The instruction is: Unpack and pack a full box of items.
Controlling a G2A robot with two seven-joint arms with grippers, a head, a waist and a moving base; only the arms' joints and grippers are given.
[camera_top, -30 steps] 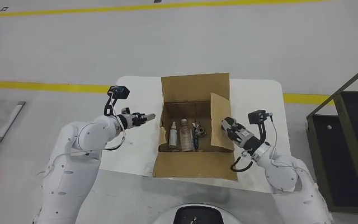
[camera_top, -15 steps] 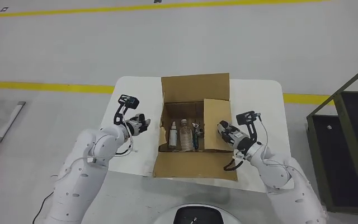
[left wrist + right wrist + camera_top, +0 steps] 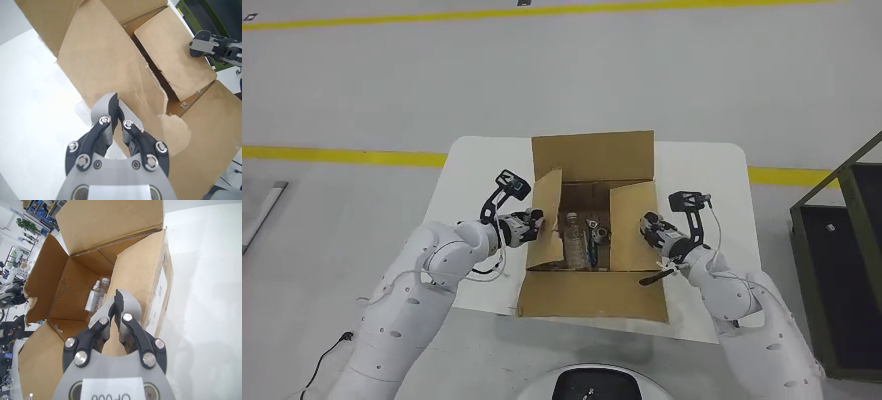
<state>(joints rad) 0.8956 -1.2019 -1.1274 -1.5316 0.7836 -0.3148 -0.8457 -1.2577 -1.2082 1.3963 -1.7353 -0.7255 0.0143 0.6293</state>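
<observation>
**Though loaded, not yet shut**

At nine o'clock of the box (image 3: 542, 292) on the table (image 3: 482, 160): left pincer (image 3: 532, 222), closed on nothing, pressed to the outside of the left flap (image 3: 545, 210), tipped partly inward. At centre: bottles (image 3: 570, 240) and small items lying inside, so loading judged done. At three o'clock: right pincer (image 3: 647, 225), likewise closed and empty, against the right flap (image 3: 632, 225), folded over the opening. Left to do, seemingly: flatten both, then fold the far flap (image 3: 592, 155) at twelve and near flap (image 3: 592, 295) at six.
</observation>
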